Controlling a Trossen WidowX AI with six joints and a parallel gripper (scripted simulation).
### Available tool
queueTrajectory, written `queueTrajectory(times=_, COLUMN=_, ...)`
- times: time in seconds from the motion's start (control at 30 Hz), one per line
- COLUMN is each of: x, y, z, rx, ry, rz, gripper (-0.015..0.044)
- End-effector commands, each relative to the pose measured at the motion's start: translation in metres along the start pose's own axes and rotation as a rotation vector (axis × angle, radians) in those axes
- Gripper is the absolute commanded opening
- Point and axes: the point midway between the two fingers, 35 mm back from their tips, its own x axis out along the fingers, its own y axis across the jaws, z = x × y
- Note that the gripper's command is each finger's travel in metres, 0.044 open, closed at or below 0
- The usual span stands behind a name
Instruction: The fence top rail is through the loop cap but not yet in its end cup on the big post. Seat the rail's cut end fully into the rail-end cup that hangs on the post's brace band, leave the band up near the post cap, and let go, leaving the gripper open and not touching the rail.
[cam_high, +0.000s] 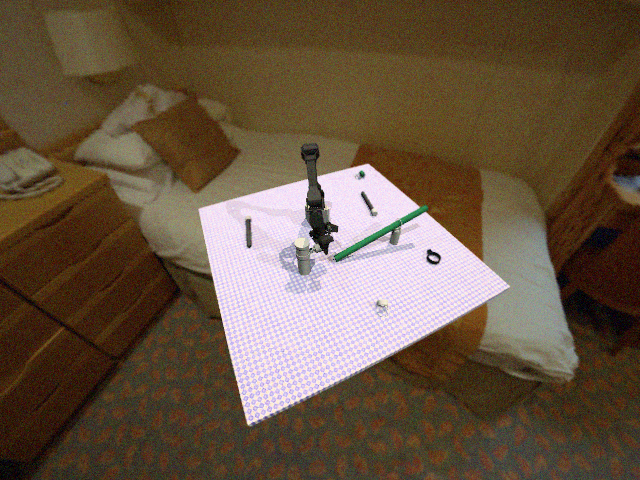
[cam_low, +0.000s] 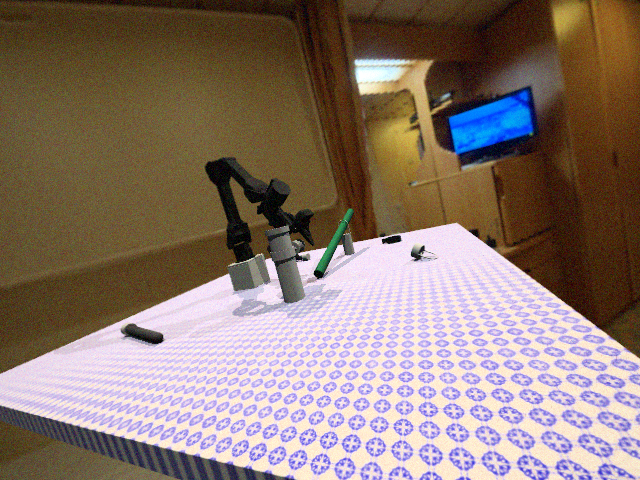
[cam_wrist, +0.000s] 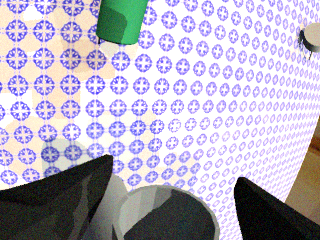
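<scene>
Green rail (cam_high: 379, 236) (cam_low: 334, 243) (cam_wrist: 122, 20), top view: we record it slanting across the table (cam_high: 289, 335) (cam_low: 361, 361) (cam_wrist: 200, 105), passing through the loop cap (cam_high: 399, 228) over the small post (cam_high: 395, 236) (cam_low: 348, 244). Its near end stops short of the rail-end cup (cam_high: 316, 249) (cam_wrist: 167, 215) beside the upright big post (cam_high: 303, 262) (cam_low: 289, 279). The black jaws (cam_high: 325, 248) (cam_low: 310, 235) are beside this cup, between post and rail. A black ring (cam_high: 433, 253) (cam_low: 391, 239) lies beyond the small post.

Exterior view: we see the rail tilted, its lower end near the table and its far end raised. The jaws are above the grey fittings (cam_low: 298, 245) beside the big post; we cannot tell these small parts apart. The band (cam_low: 281, 253) sits around the post, below its cap (cam_low: 277, 231).

Wrist view: we find the jaws spread, with the round mouth of the cup between them. Contact on the left side is unclear; on the right a gap shows. The rail end lies well apart from the cup, unseated, and the jaws do not touch it.
</scene>
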Motion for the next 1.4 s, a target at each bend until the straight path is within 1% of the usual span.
queueTrajectory(times=0.0, x=-0.011, y=-0.008, z=0.012, rx=0.002, ry=0.003, rz=-0.004, gripper=0.044)
queueTrajectory(times=0.2, x=-0.029, y=-0.017, z=0.033, rx=0.003, ry=0.005, rz=-0.007, gripper=0.044)
queueTrajectory(times=0.33, x=-0.026, y=-0.017, z=0.031, rx=0.007, ry=-0.002, rz=-0.012, gripper=0.044)
queueTrajectory(times=0.4, x=-0.031, y=-0.021, z=0.039, rx=0.106, ry=-0.008, rz=-0.01, gripper=0.044)
queueTrajectory(times=0.67, x=-0.066, y=-0.041, z=0.091, rx=0.719, ry=-0.043, rz=0.011, gripper=0.044)
queueTrajectory(times=0.9, x=-0.102, y=-0.048, z=0.134, rx=1.24, ry=-0.063, rz=0.042, gripper=0.044)
queueTrajectory(times=1.07, x=-0.116, y=-0.048, z=0.148, rx=1.427, ry=-0.067, rz=0.057, gripper=0.044)
queueTrajectory(times=1.37, x=-0.117, y=-0.048, z=0.149, rx=1.441, ry=-0.068, rz=0.058, gripper=0.044)
